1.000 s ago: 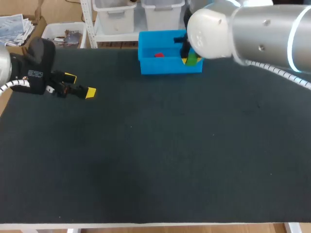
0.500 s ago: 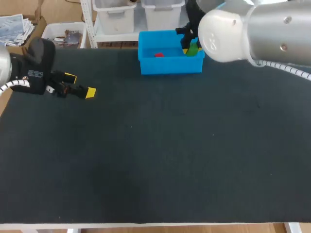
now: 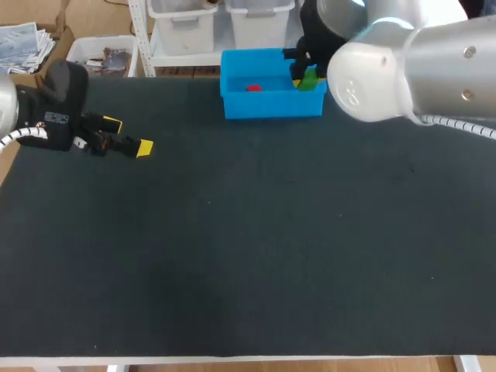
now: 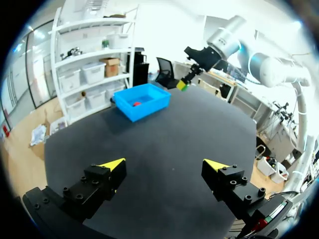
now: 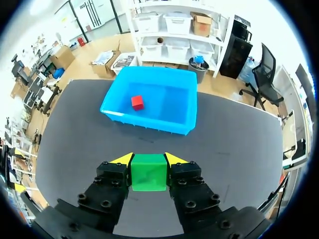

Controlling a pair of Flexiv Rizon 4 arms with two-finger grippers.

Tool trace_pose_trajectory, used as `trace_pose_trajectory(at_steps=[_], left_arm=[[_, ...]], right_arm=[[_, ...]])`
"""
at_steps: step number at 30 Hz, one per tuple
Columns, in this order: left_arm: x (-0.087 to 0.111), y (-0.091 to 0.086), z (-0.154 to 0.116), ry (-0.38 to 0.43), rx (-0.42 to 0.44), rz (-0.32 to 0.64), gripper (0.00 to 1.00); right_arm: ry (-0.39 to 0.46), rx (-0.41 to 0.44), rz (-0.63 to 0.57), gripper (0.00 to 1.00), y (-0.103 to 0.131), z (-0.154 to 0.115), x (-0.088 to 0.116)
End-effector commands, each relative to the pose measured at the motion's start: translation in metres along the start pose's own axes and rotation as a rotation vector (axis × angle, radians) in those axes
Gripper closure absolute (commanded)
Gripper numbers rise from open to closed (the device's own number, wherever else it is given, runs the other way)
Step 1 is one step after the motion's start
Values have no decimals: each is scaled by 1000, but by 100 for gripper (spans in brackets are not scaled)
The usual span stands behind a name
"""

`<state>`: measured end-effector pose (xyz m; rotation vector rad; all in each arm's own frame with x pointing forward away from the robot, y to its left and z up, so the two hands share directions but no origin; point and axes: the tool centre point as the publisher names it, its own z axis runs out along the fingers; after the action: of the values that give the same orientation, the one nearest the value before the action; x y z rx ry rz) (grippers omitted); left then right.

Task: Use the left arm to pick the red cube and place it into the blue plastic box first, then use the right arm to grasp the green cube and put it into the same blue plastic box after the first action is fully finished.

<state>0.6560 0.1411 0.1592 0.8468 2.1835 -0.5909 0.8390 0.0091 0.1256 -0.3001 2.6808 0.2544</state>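
Observation:
The blue plastic box (image 3: 271, 105) stands at the table's far edge, and the red cube (image 3: 253, 87) lies inside it, also plain in the right wrist view (image 5: 137, 102). My right gripper (image 3: 304, 76) hangs above the box's right end, shut on the green cube (image 3: 308, 80); in its own view the green cube (image 5: 148, 172) sits squeezed between the yellow-tipped fingers (image 5: 122, 159), with the blue box (image 5: 175, 127) ahead. My left gripper (image 3: 126, 136) rests low at the table's left side, open and empty; in its own view the left gripper (image 4: 162, 165) has only dark mat between its fingers.
A black mat (image 3: 248, 232) covers the whole table. The right arm's large white elbow (image 3: 372, 81) hangs over the far right of the table.
The right arm has carried the green cube upward and slightly back, from low at the box's right front corner to above its right end. The left arm has stayed still.

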Motion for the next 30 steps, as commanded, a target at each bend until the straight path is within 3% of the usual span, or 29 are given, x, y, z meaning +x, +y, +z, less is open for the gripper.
trace_pose_trajectory(at_steps=[1,17,30], left_arm=[[3,1,0,-15,7,3,0],[3,1,0,-15,7,3,0],[3,1,0,-15,7,3,0]], right_arm=[[-21,15,-6,100,-10,9,-14],[-12,-47,-46,100,-26,57,-85],[13,-72,-69,100,-26,85,-115]])
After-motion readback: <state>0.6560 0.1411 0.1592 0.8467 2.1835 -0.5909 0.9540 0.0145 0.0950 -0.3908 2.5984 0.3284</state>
